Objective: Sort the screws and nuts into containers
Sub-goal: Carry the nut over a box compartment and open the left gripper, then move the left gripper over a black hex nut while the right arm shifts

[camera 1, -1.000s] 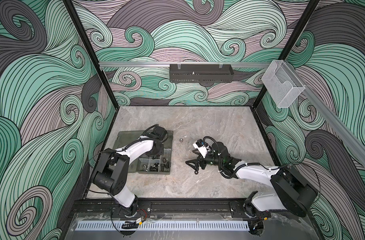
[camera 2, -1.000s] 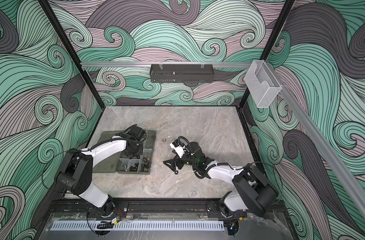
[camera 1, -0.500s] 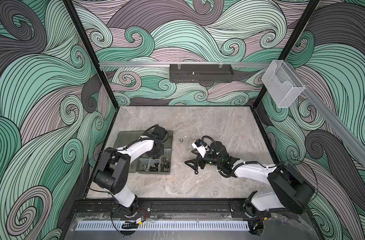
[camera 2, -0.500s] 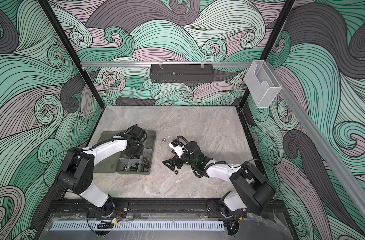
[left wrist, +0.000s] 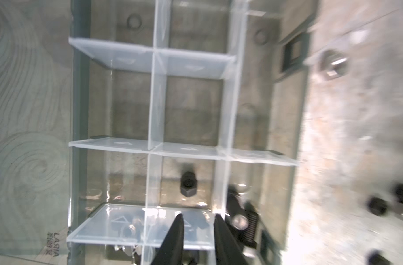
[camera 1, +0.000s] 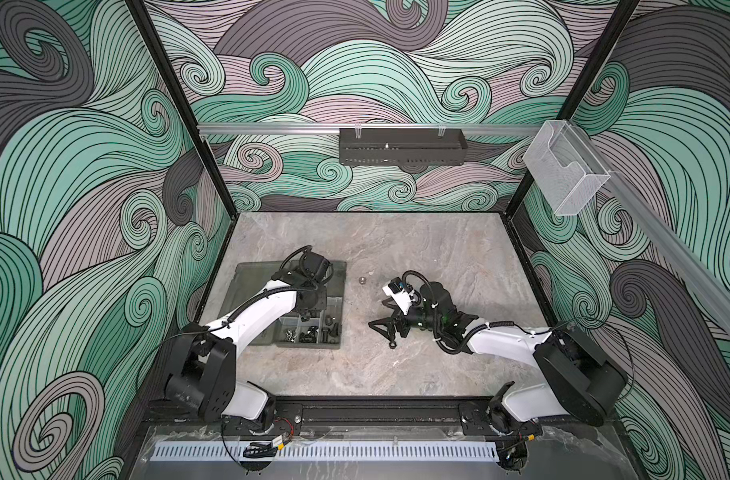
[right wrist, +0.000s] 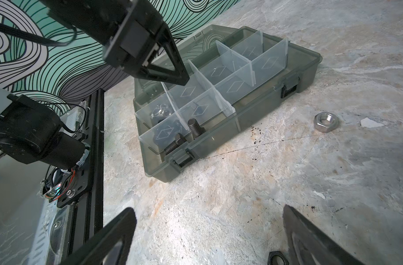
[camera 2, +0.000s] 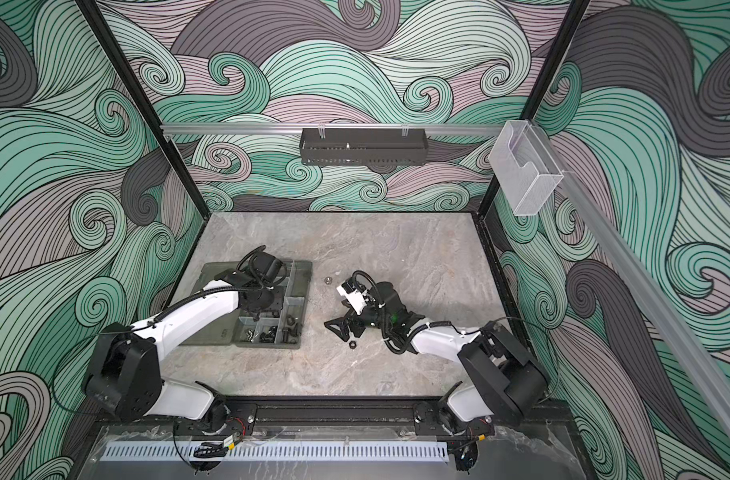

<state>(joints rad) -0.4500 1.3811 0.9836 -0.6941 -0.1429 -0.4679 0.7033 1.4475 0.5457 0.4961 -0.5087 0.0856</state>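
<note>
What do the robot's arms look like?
The left arm and right arm have white shells and chunky black joints. Black cables loop along them. The left gripper and right gripper are black, with pointy triangle-shaped fingers.

The marbled grey tabletop [camera 1: 438, 249] carries an open grey-green organizer box [camera 1: 251, 286] on its left side, with the lid lying flat toward the left wall. A silver nut [camera 1: 361, 280] lies just right of the box's far end. A black nut [camera 1: 392, 345] lies nearer, further right of the box.
</note>
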